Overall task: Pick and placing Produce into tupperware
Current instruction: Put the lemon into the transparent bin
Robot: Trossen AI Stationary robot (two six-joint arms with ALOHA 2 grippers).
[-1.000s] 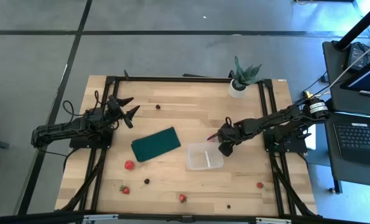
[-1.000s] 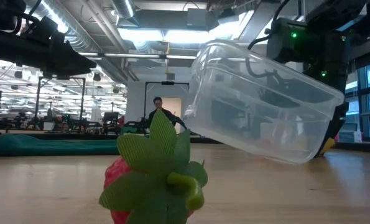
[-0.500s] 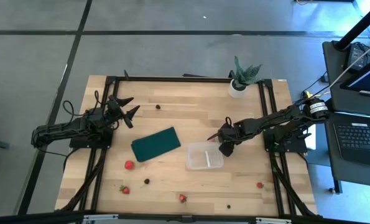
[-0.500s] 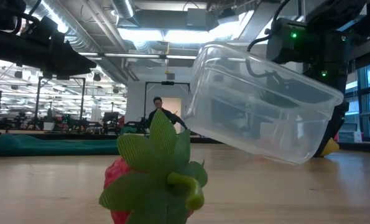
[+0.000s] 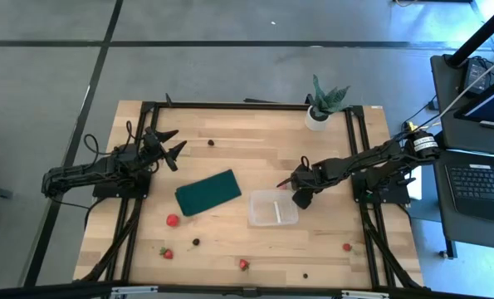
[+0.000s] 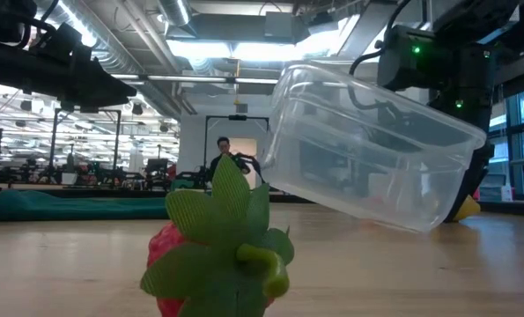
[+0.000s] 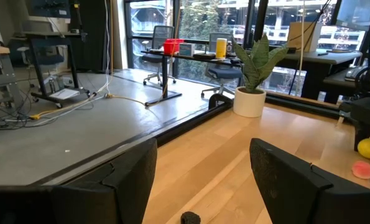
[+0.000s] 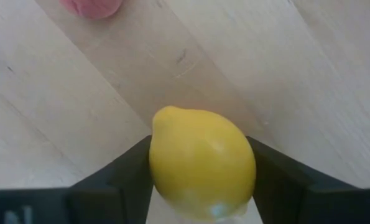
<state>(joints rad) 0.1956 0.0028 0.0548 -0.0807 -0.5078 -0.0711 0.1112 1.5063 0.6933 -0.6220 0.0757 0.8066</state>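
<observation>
The clear tupperware (image 5: pixel 273 208) sits right of the table's middle; in the low view the tupperware (image 6: pixel 367 145) looks tilted, its left side raised. My right gripper (image 5: pixel 300 189) is at the tub's far right corner, shut on the yellow lemon (image 8: pixel 202 163). A pink-red fruit (image 8: pixel 91 6) lies just beyond it. Strawberries (image 5: pixel 167 252), (image 5: pixel 243 264), (image 5: pixel 346 247), a red round fruit (image 5: pixel 173 220) and dark berries (image 5: pixel 196 242), (image 5: pixel 211 142) lie scattered on the table. My left gripper (image 5: pixel 168 144) hovers open over the far left part. My right gripper pinches the lemon (image 8: pixel 172 155) across its middle, one dark finger (image 8: pixel 119 177) on each side. The wood table shows close behind the lemon. In the low view the lemon (image 6: pixel 464 208) sits near table height behind the tub; whether it is lifted clear, I cannot tell.
A dark green flat pad (image 5: pixel 207 192) lies left of the tub. A potted plant (image 5: pixel 321 106) stands at the far edge. One strawberry (image 6: pixel 213 251) stands close before the low camera. A person (image 6: pixel 225 154) shows far off in the room.
</observation>
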